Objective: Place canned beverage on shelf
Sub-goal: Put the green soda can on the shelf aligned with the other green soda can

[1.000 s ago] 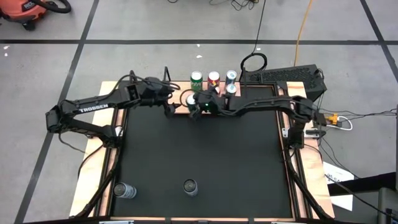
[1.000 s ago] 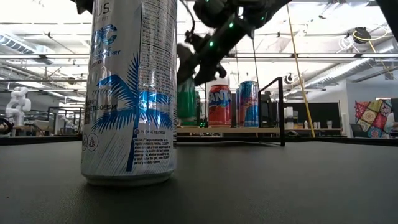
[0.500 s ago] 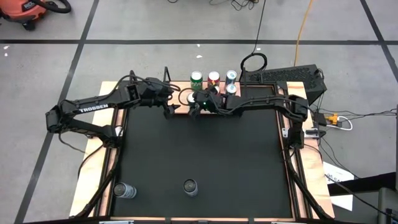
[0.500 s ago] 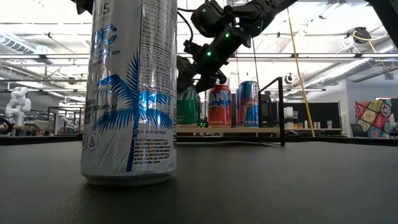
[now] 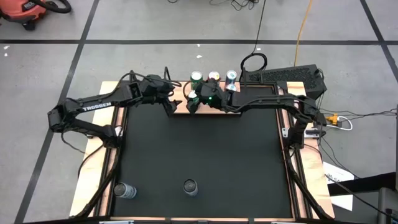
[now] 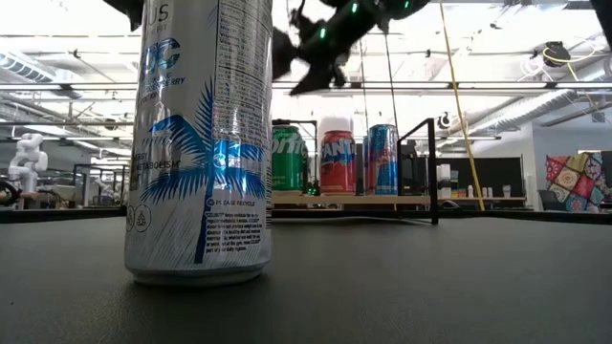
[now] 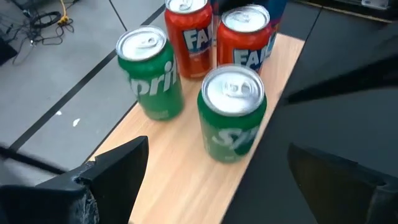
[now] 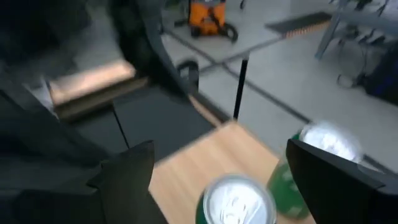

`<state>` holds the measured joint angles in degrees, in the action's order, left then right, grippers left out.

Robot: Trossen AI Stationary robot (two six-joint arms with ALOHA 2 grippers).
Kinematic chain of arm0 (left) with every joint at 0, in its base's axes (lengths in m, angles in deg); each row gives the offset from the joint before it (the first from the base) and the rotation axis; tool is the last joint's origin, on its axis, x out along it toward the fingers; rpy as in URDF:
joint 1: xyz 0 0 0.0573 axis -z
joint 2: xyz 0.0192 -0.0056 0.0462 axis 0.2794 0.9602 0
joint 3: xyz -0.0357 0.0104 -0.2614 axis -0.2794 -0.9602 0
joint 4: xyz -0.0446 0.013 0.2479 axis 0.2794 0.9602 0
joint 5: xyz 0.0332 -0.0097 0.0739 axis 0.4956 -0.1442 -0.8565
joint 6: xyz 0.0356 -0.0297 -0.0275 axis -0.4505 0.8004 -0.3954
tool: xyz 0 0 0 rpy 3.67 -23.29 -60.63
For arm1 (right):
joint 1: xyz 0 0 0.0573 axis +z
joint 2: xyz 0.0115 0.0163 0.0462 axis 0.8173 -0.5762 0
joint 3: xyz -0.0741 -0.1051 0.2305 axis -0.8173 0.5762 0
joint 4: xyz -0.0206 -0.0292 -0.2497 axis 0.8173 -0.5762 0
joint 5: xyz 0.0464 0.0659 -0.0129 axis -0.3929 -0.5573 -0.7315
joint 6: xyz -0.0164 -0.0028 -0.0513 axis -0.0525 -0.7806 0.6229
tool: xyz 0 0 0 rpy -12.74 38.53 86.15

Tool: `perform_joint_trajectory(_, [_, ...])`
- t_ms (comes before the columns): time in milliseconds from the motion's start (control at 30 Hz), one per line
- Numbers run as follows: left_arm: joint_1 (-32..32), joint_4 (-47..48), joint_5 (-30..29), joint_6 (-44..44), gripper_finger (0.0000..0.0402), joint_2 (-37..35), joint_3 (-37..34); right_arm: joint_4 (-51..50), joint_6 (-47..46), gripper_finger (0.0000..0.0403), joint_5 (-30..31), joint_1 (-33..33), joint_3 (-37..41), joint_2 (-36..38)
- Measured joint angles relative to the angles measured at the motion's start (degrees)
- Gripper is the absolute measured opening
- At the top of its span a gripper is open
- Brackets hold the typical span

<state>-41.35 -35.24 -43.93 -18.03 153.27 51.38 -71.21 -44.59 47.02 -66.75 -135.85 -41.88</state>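
The light-wood shelf (image 7: 180, 162) lies at the table's far edge and holds several cans. In the left wrist view two green cans (image 7: 231, 115), (image 7: 151, 71) and two orange cans (image 7: 244, 37) stand upright on it on their bases, with a blue can behind them. My right gripper (image 6: 308, 59) is open and empty, raised above the near green can (image 8: 236, 202), whose top shows below its fingers. In the high view my right gripper (image 5: 193, 103) is over the shelf's left part. My left gripper (image 5: 169, 107) is open and empty, by the shelf's left end.
A tall white-and-blue can (image 6: 199, 143) stands near the table's front edge (image 5: 189, 186), and another can (image 5: 124, 190) stands at the front left. Thin black rod uprights (image 6: 433, 172) stand at the shelf's ends. The wide black tabletop (image 5: 199, 149) lies between shelf and front cans.
My right gripper has risen from the near green can toward the top of the low view. The can stays standing on the shelf and now shows in full.
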Motion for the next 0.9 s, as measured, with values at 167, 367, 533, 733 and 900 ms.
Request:
perform_joint_trajectory(167, [0.00, -7.65, -0.54, -0.26, 0.0384, 5.13, -0.04, -7.08, -4.34, 0.0351, 4.86, 1.23, -2.30, 5.91])
perform_joint_trajectory(367, [-1.04, -12.00, -3.63, -0.22, 0.0384, 7.31, -0.04, -23.96, -16.48, 0.0349, 2.29, -0.44, -2.54, 14.02])
perform_joint_trajectory(533, [-1.95, -15.31, -3.88, 0.17, 0.0384, 9.94, -0.05, -29.40, -15.98, 0.0336, 2.51, -1.18, -2.54, 17.47])
perform_joint_trajectory(733, [-1.90, -17.62, -4.12, 0.19, 0.0384, 12.28, -0.04, -29.23, -14.57, 0.0325, 2.40, -2.69, -2.52, 18.10])
perform_joint_trajectory(900, [-1.92, -17.43, -6.12, 0.17, 0.0384, 12.93, -0.04, -29.23, -13.69, 0.0324, 2.27, -3.21, -2.52, 18.08])
